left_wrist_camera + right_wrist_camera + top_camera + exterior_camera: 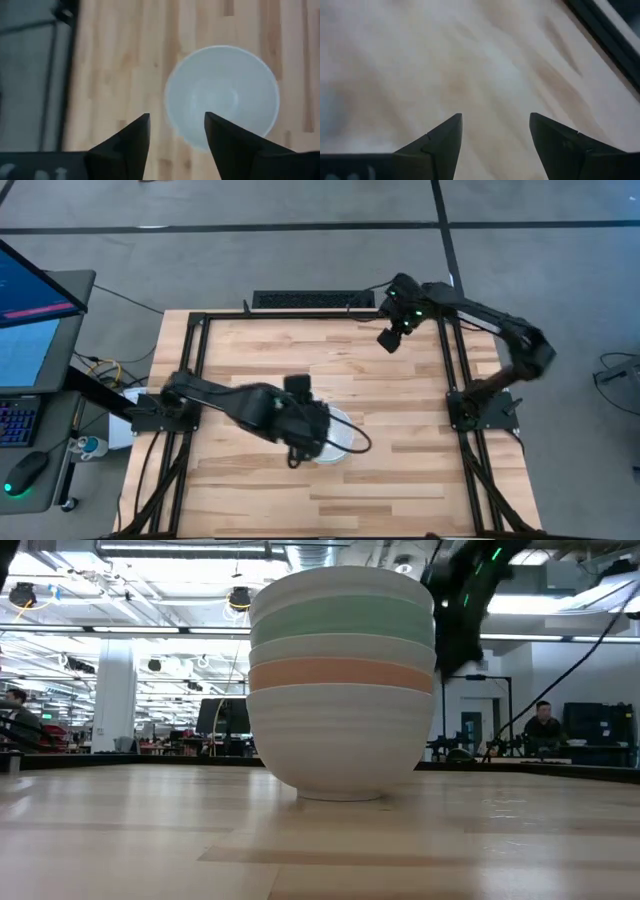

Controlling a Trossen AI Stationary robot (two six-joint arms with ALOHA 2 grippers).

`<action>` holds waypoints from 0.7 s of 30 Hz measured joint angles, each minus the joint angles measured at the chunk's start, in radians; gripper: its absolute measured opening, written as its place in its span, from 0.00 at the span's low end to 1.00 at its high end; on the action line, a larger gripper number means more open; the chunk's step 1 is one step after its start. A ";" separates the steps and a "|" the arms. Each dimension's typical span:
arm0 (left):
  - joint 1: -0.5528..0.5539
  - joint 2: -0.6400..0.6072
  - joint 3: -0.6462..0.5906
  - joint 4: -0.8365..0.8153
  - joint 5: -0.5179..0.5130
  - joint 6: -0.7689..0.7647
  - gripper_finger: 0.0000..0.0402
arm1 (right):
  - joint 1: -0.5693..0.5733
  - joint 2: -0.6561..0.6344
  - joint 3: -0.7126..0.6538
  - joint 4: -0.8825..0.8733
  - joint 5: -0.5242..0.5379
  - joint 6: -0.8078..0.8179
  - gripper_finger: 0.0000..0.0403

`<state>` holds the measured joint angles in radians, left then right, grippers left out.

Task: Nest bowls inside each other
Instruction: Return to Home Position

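The bowls stand nested in one stack [342,680] on the wooden table: a white one at the bottom, then orange, white, mint green and white on top. The bottom bowl's foot rests on the table. From above, the stack shows as a white rim [341,435] beside my left arm, and the top bowl's inside [222,95] shows in the left wrist view. My left gripper [177,122] is open and empty above the stack's edge. My right gripper [495,122] is open and empty over bare wood near the table's far right [392,338].
A black metal frame [200,320] borders the tabletop. A monitor, keyboard and mouse [25,470] sit beyond the table's left edge. In the low view the right arm [460,610] shows behind the stack. People [543,720] sit in the room beyond.
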<state>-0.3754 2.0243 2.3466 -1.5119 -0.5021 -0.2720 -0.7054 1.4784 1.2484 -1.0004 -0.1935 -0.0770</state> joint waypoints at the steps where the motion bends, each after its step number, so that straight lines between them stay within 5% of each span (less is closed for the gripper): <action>1: -0.004 -0.024 -0.001 -0.007 -0.024 0.018 0.44 | 0.018 -0.051 0.000 0.011 -0.045 -0.018 0.63; 6: -0.004 -0.183 -0.002 -0.007 -0.143 0.015 0.38 | 0.105 -0.404 0.001 0.137 -0.148 0.001 0.63; 11: 0.008 -0.386 -0.136 0.082 -0.206 -0.029 0.33 | 0.169 -0.747 0.002 0.115 0.020 0.101 0.63; 15: 0.027 -0.598 -0.460 0.521 -0.129 0.105 0.31 | 0.202 -0.997 -0.079 0.204 0.018 0.193 0.63; 21: 0.156 -0.874 -1.106 1.327 0.155 0.174 0.27 | 0.250 -1.267 -0.331 0.390 -0.107 0.312 0.63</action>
<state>-0.2191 1.1499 1.2408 -0.1851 -0.3469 -0.0982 -0.4557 0.2112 0.9177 -0.6102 -0.3001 0.2351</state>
